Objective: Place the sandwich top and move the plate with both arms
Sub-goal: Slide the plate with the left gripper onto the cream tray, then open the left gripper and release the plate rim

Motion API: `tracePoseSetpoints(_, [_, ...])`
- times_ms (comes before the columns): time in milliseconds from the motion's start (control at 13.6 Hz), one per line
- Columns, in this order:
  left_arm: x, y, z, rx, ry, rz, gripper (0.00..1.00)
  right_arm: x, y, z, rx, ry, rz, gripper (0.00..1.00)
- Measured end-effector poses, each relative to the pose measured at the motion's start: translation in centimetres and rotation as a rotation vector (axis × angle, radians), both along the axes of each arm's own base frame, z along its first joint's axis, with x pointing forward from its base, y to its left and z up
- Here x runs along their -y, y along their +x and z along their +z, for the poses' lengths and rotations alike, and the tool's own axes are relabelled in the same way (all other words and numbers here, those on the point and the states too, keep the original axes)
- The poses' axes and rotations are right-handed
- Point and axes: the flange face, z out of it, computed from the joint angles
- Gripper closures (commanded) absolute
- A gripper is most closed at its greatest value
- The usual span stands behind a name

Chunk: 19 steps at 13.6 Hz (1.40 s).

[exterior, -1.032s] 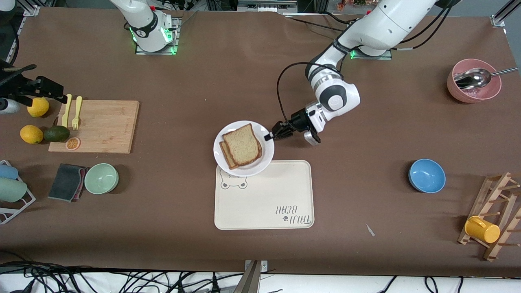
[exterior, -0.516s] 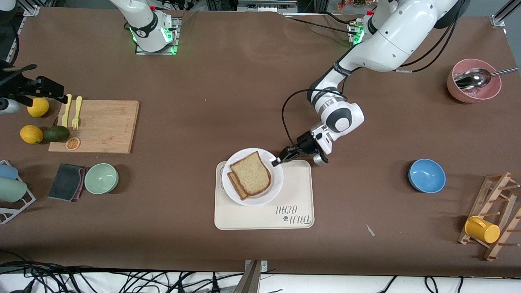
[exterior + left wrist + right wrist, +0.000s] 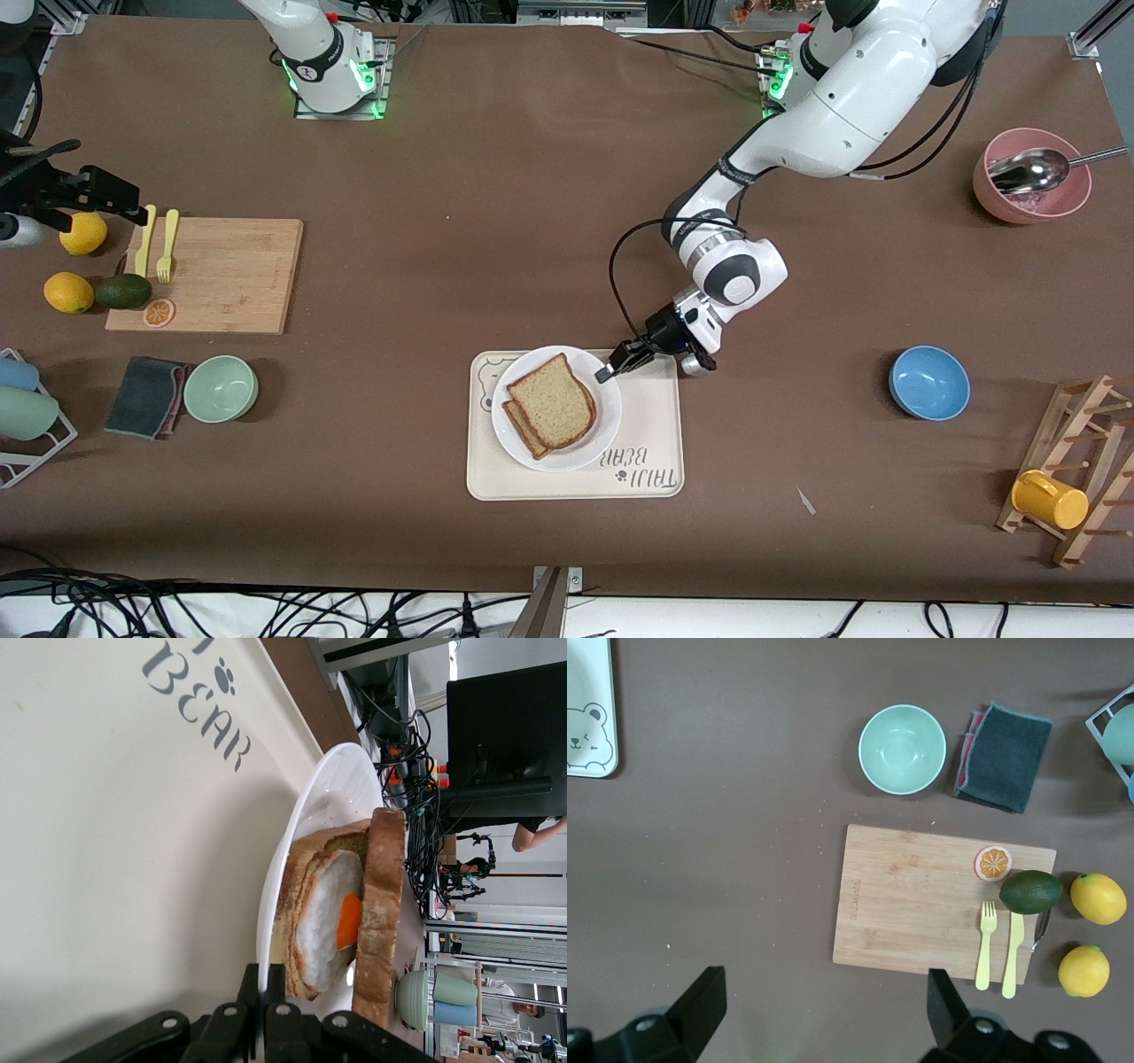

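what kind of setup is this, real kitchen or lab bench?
Most likely a lab bench staged as a kitchen: two robot arms bolted to a brown-covered table, cable bundles along its edge, and monitors and wiring past the plate in the left wrist view. Food props include lemons and a cutting board.

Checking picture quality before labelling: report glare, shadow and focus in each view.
Front view: even light, soft shadow beside the green bowl. Left wrist view: the plate and sandwich top look sharp; the room past them is bright and washed out. Right wrist view: flat light, cutting board crisp, no glare.
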Motion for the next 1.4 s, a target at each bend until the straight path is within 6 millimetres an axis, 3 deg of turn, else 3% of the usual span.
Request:
tracePoseSetpoints(147, [0.1, -0.1, -0.1, -0.001, 0.001, -0.002, 0.97, 0.0, 0.0, 0.0, 0.0, 0.0, 0.0, 0.0])
tracePoseSetpoints(368, [0.0, 0.1, -0.2, 0.001, 0.005, 0.0, 0.75, 0.0, 0.0, 0.0, 0.0, 0.0, 0.0, 0.0])
tracePoseSetpoints(516, [-0.6, 0.5, -0.2, 0.006, 0.012, 0.008, 0.68, 0.0, 0.0, 0.0, 0.0, 0.0, 0.001, 0.0])
tracePoseSetpoints(737, [-0.9, 0.8, -0.2, 0.011, 0.015, 0.013, 0.36, 0.0, 0.0, 0.0, 0.0, 0.0, 0.001, 0.0])
tracePoseSetpoints(958, [-1.2, 1.1, 0.0, 0.016, 0.015, 0.019, 0.16, 0.0, 0.0, 0.0, -0.001, 0.0, 0.001, 0.0])
tracePoseSetpoints(1400, [-2.7, 2.7, 1.1, -0.011, -0.002, 0.028, 0.07, -0.1, 0.0, 0.0, -0.001, 0.0, 0.001, 0.0])
